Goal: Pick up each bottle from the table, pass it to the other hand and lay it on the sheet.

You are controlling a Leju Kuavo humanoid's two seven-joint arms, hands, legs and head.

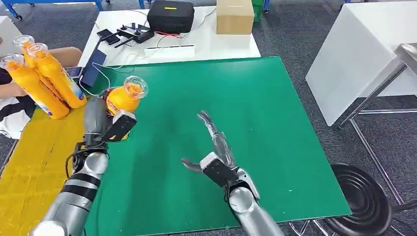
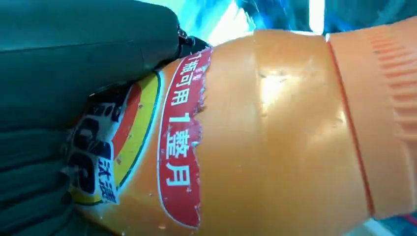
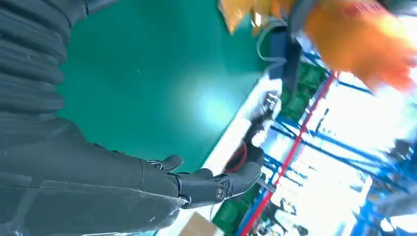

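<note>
Green-topped bench [image 1: 255, 123] on grey carpet; my left robot hand [image 1: 105, 129] around the orange plastic bottle [image 1: 124, 97], my right robot hand [image 1: 216, 152] spread, empty.

Black case [image 1: 170, 15], cardboard box [image 1: 234, 16], white table [image 1: 211, 44].

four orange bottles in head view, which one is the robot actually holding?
The bottle at the green sheet's left edge, gripped by the left hand. The other three bottles stand together farther left, on the yellow surface. The right hand is open.
</note>
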